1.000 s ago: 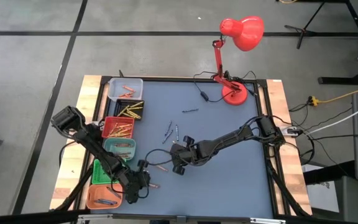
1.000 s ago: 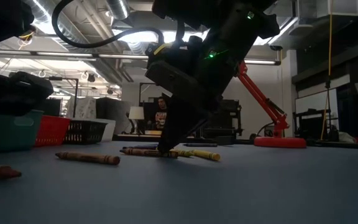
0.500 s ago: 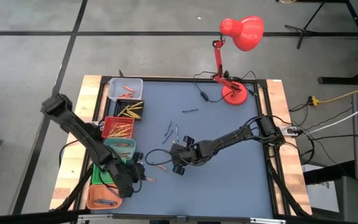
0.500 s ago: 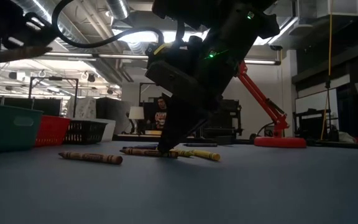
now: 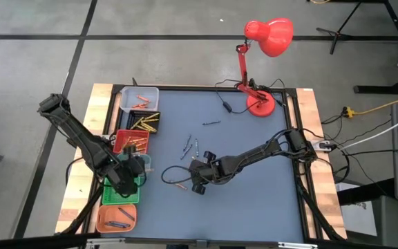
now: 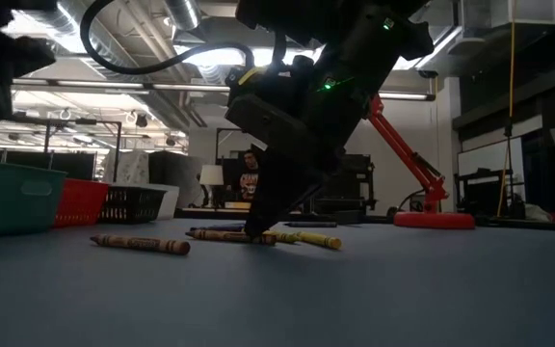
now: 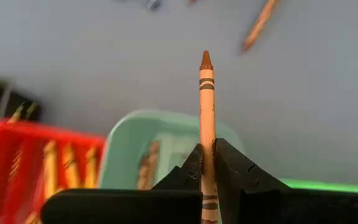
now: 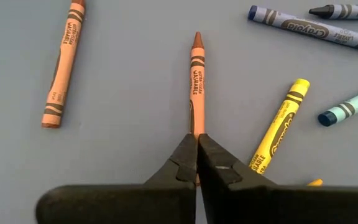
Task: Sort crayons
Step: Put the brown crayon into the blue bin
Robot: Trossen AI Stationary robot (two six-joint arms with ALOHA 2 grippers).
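My left gripper [image 5: 133,169] hangs over the teal bin [image 5: 134,161], shut on a brown crayon [image 7: 206,106] whose tip points ahead of the fingers. My right gripper [image 5: 187,182] stands shut at mid-table, its tips down on the end of another brown crayon [image 8: 196,81] that lies flat on the blue mat. Loose crayons lie around it: an orange one [image 8: 63,62], a yellow one [image 8: 278,127], and blue and dark ones [image 8: 312,25]. The low view shows the right gripper [image 6: 256,229] reaching the table. My left gripper pinches the brown crayon between its two fingers at the crayon's rear part [image 7: 207,163]. The crayon lies along the fingers and sticks out ahead of them, slanting down. It is lifted clear, above the teal bin [image 7: 166,140]. My right gripper comes slanting down from the table's right, its shut fingertips [image 8: 189,149] over the flat rear end [image 8: 194,127] of the lying crayon. The fingers lie along the crayon. The tips hide the contact, so I cannot tell whether they press or pinch it.
A row of bins runs along the table's left side: clear [image 5: 140,99], black [image 5: 146,123], red [image 5: 131,142], teal, green [image 5: 118,194], orange [image 5: 116,218]. A red desk lamp [image 5: 260,104] and its cord stand at the far edge. The mat's right half is bare.
My left gripper has lifted the brown crayon clear of the mat near the orange bin. It has carried it up and toward the table's far left, over the teal bin, tipping and rolling on the way.
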